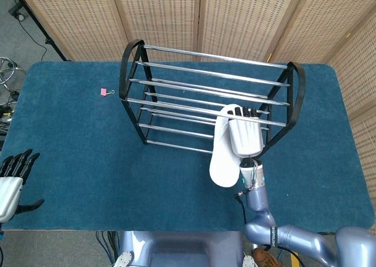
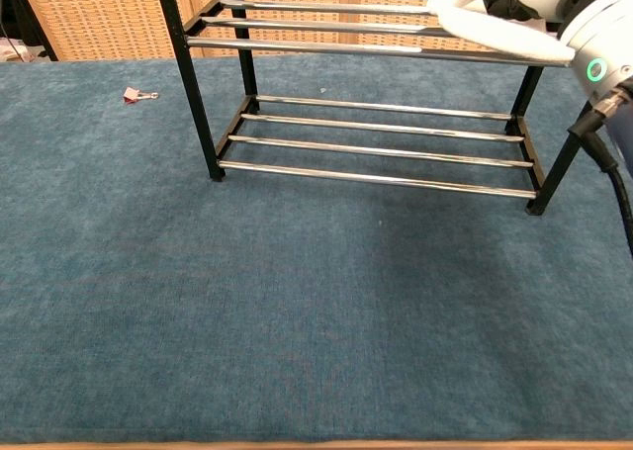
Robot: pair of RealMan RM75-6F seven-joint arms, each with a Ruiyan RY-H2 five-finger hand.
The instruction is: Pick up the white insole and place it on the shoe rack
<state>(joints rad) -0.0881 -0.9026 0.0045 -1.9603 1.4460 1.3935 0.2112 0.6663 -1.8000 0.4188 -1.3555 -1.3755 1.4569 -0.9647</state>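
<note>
The right hand (image 1: 245, 137) grips the flat white foam insole (image 1: 222, 160) at the black-and-chrome wire shoe rack (image 1: 176, 97) — toe end under its top front bar; the left hand (image 1: 12, 182) hangs spread, holding nothing.

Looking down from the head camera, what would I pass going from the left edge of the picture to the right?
Left hand → pink binder clip → shoe rack → white insole → right hand holding the insole at the rack's right part.
</note>
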